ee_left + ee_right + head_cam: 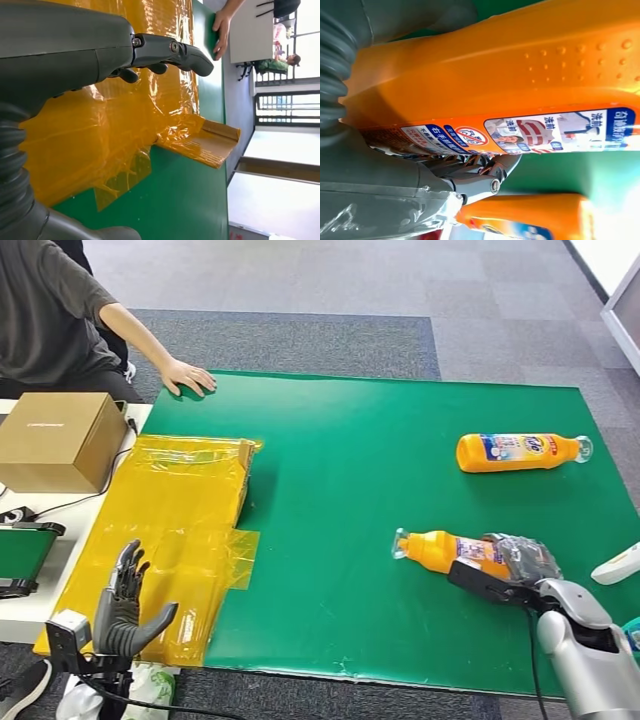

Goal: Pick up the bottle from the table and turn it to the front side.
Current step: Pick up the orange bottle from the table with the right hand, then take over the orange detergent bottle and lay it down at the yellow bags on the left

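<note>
Two robot hands: right grips the near bottle, left spread, holding nothing

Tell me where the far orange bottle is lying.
In the head view the far bottle lies on its side at the right of the green mat, beyond the bottle under the right hand.

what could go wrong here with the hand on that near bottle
The right hand wraps only the base end of the near bottle, so the long neck may sag or slip when lifted. The second bottle lies on the green mat just beyond it; a wide turn might knock it. A person's hand rests on the mat's far corner.
</note>
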Controlling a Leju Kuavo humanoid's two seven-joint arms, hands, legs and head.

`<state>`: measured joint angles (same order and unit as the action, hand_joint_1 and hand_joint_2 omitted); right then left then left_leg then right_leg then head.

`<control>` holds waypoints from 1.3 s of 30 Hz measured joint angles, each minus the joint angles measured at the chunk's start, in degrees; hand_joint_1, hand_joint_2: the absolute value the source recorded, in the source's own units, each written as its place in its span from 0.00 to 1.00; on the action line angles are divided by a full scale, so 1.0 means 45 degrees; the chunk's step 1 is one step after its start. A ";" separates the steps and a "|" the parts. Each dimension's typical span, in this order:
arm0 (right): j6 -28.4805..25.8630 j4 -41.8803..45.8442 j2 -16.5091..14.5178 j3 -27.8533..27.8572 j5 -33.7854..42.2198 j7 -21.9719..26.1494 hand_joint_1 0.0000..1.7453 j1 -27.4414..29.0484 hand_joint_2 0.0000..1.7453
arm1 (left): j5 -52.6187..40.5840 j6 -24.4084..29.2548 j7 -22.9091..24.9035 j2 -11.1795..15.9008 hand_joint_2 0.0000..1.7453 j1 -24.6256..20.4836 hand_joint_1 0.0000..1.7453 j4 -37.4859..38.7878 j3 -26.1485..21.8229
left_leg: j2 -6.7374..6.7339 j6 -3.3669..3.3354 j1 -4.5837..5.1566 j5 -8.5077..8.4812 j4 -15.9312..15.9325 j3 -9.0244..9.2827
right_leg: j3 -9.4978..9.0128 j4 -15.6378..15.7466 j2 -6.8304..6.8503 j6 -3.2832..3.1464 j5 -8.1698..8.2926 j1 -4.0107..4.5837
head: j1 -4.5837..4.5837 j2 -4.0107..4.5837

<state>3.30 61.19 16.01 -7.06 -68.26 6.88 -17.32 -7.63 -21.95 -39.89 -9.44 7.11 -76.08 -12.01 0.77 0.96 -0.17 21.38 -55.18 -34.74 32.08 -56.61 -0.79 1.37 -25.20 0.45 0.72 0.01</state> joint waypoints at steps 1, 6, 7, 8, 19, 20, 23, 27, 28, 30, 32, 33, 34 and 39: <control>-0.0073 0.0244 -0.0040 -0.0085 0.0059 0.0045 1.00 0.0161 1.00 | 0.0028 -0.0056 -0.0001 0.0000 1.00 0.0000 0.00 0.0000 0.0010 | 0.0000 0.0002 -0.0001 0.0001 0.0001 -0.0001 | 0.0001 0.0000 0.0001 -0.0004 -0.0004 0.0002 | -0.0001 0.0000; -0.0881 0.1375 -0.0885 -0.0728 0.0465 0.0548 1.00 0.0886 1.00 | 0.0416 -0.1092 -0.0018 -0.0069 1.00 -0.0019 0.00 -0.0005 0.0153 | -0.0001 0.0018 -0.0005 0.0003 0.0008 -0.0006 | 0.0010 -0.0007 0.0000 -0.0024 -0.0014 0.0011 | -0.0005 0.0000; -0.1102 0.1577 -0.1226 -0.0929 0.0611 0.0685 1.00 0.1009 1.00 | 0.0531 -0.1468 -0.0023 -0.0087 1.00 -0.0045 0.00 -0.0004 0.0234 | -0.0003 0.0023 -0.0005 0.0000 0.0010 -0.0007 | 0.0018 -0.0008 -0.0001 -0.0027 -0.0013 0.0012 | -0.0002 0.0000; -0.1334 0.1753 -0.1604 -0.1170 0.0762 0.0799 1.00 0.1106 1.00 | 0.0646 -0.1850 -0.0025 -0.0107 1.00 -0.0088 0.00 0.0001 0.0352 | -0.0005 0.0028 -0.0006 -0.0003 0.0012 -0.0008 | 0.0025 -0.0009 -0.0001 -0.0029 -0.0013 0.0012 | -0.0001 0.0001; -0.2742 0.1545 -0.5336 -0.4344 0.2414 0.1546 1.00 0.0876 1.00 | 0.2571 -0.4864 -0.0028 0.0216 1.00 -0.0787 0.00 0.0494 0.2693 | -0.0005 0.0055 -0.0021 -0.0002 0.0022 -0.0029 | 0.0053 -0.0017 0.0003 -0.0057 -0.0033 0.0017 | 0.0000 0.0002; -0.2807 0.1403 -0.5546 -0.4489 0.2535 0.1660 1.00 0.0839 1.00 | 0.2698 -0.4986 -0.0028 0.0290 1.00 -0.0798 0.00 0.0520 0.2880 | -0.0004 0.0055 -0.0021 -0.0001 0.0022 -0.0031 | 0.0054 -0.0017 0.0003 -0.0058 -0.0034 0.0017 | 0.0000 0.0002; -0.2922 0.1066 -0.6018 -0.4927 0.2832 0.2069 1.00 0.0812 1.00 | 0.2985 -0.5083 -0.0028 0.0511 1.00 -0.0802 0.00 0.0604 0.3327 | -0.0004 0.0057 -0.0020 0.0001 0.0022 -0.0036 | 0.0061 -0.0017 0.0000 -0.0062 -0.0036 0.0017 | -0.0001 0.0002; -0.3071 0.0577 -0.6421 -0.5802 0.3150 0.2439 1.00 0.0845 1.00 | 0.3212 -0.5105 -0.0031 0.0698 1.00 -0.0819 0.00 0.0738 0.3645 | -0.0005 0.0063 -0.0021 0.0005 0.0022 -0.0042 | 0.0071 -0.0017 0.0002 -0.0070 -0.0043 0.0018 | 0.0000 0.0000; -0.3127 0.0407 -0.6473 -0.6014 0.3231 0.2470 1.00 0.0829 1.00 | 0.3237 -0.5134 -0.0034 0.0738 1.00 -0.0824 0.00 0.0771 0.3697 | -0.0005 0.0065 -0.0021 0.0006 0.0022 -0.0044 | 0.0073 -0.0017 0.0002 -0.0071 -0.0043 0.0018 | -0.0001 0.0000; -0.3229 0.0043 -0.6527 -0.6377 0.3370 0.2535 1.00 0.0748 1.00 | 0.3272 -0.5201 -0.0040 0.0816 1.00 -0.0827 0.00 0.0833 0.3799 | -0.0005 0.0066 -0.0021 0.0007 0.0023 -0.0046 | 0.0075 -0.0017 0.0001 -0.0072 -0.0043 0.0018 | -0.0001 0.0000; -0.3283 -0.0312 -0.6541 -0.6682 0.3472 0.2602 1.00 0.0651 1.00 | 0.3237 -0.5232 -0.0044 0.0884 1.00 -0.0822 0.00 0.0882 0.3903 | -0.0005 0.0066 -0.0021 0.0007 0.0022 -0.0047 | 0.0075 -0.0017 0.0001 -0.0072 -0.0043 0.0018 | 0.0000 0.0001; -0.3292 -0.0479 -0.6544 -0.6813 0.3511 0.2621 1.00 0.0606 1.00 | 0.3181 -0.5217 -0.0045 0.0917 1.00 -0.0818 0.00 0.0897 0.3950 | -0.0004 0.0066 -0.0021 0.0007 0.0022 -0.0047 | 0.0075 -0.0017 0.0001 -0.0072 -0.0043 0.0018 | -0.0001 0.0002; -0.3294 -0.0627 -0.6545 -0.6929 0.3547 0.2632 1.00 0.0570 1.00 | 0.3109 -0.5180 -0.0048 0.0948 1.00 -0.0810 0.00 0.0908 0.3997 | -0.0004 0.0066 -0.0021 0.0007 0.0022 -0.0047 | 0.0075 -0.0017 0.0002 -0.0072 -0.0043 0.0018 | -0.0001 0.0001; -0.3309 -0.1179 -0.6545 -0.7283 0.3597 0.2596 1.00 0.0453 1.00 | 0.2496 -0.4641 -0.0102 0.1152 1.00 -0.0710 0.00 0.0918 0.4236 | -0.0004 0.0066 -0.0020 0.0007 0.0022 -0.0048 | 0.0077 -0.0017 0.0001 -0.0072 -0.0043 0.0018 | 0.0000 0.0001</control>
<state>-11.59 55.89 -13.44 -39.84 -52.07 18.56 -15.28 3.61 -42.84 -40.35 -4.26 3.92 -71.95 7.05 0.75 1.26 -0.26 21.41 -55.08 -34.95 32.43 -56.69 -0.79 1.05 -25.39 0.53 0.72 0.01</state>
